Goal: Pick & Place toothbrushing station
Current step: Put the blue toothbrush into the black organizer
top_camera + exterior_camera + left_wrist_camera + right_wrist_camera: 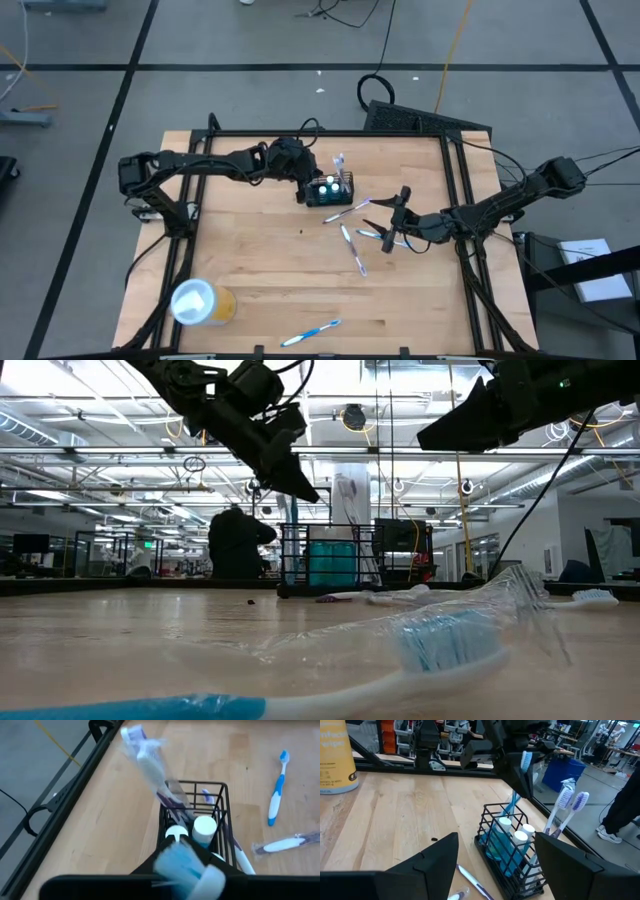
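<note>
Directly beneath the nearly closed jaws of the left gripper [522,770], a blue toothbrush [512,802] is being lowered into the toothbrushing station [333,190], release being judged next, while the right gripper [395,222] waits partly open beside loose brushes.

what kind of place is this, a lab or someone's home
Most likely a robotics lab or industrial workspace: a wooden table in a black frame on a taped concrete floor, and ceiling pipes and fluorescent lights in a large open hall.
</note>
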Controlling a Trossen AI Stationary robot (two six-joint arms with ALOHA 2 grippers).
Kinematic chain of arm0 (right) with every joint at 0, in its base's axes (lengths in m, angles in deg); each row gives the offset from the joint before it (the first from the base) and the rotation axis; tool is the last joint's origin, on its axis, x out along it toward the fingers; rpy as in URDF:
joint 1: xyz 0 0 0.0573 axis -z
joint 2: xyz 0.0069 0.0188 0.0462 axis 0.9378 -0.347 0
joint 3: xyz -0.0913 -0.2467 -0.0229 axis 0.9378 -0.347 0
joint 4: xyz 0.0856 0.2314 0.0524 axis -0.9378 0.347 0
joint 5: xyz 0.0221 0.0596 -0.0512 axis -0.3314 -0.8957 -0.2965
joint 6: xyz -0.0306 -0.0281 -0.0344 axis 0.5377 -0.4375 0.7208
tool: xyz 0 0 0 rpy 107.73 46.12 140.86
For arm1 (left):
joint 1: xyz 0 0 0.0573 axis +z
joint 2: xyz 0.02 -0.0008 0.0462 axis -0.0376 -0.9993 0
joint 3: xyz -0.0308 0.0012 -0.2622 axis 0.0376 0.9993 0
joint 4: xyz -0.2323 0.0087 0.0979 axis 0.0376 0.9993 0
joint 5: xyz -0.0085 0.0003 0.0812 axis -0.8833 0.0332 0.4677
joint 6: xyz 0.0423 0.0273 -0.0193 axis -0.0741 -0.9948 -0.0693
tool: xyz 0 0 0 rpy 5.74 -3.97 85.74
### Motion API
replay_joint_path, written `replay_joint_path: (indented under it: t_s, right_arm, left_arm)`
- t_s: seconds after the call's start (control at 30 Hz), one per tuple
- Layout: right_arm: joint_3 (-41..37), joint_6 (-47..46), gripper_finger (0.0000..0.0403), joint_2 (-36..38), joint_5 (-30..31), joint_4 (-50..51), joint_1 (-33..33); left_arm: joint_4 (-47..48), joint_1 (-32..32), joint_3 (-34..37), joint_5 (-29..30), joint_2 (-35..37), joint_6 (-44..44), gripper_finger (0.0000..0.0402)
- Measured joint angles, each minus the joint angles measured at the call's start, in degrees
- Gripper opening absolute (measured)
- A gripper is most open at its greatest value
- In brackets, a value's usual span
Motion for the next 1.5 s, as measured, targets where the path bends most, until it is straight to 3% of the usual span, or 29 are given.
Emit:
replay_joint_path:
  t_s: [0.6,0.93,1.1,1.33,1.5]
  right_arm:
    - [0.0,-0.17,0.0254,0.0,0.0,0.05,0.0]
    - [0.0,-1.74,0.0254,0.02,-0.01,2.76,0.0]
    - [0.04,-9.39,0.0254,0.35,-1.18,15.26,0.0]
    - [5.82,-28.41,0.0241,1.96,-12.48,44.86,0.24]
    - [9.73,-37.76,0.0216,1.94,-23.14,59.68,-1.08]
  left_arm:
    - [-4.43,-0.29,0.0,1.69,1.27,0.67,0.0202]
    - [-5.96,-2.21,-0.02,3.42,8.08,-1.15,0.0218]
    - [-5.6,-8.27,-0.04,3.28,8.23,-2.05,0.0218]
    - [-6.0,-16.79,-0.04,5.63,8.24,-3.04,0.0218]
    - [-5.3,-21.98,-0.03,6.8,7.36,-3.02,0.0218]
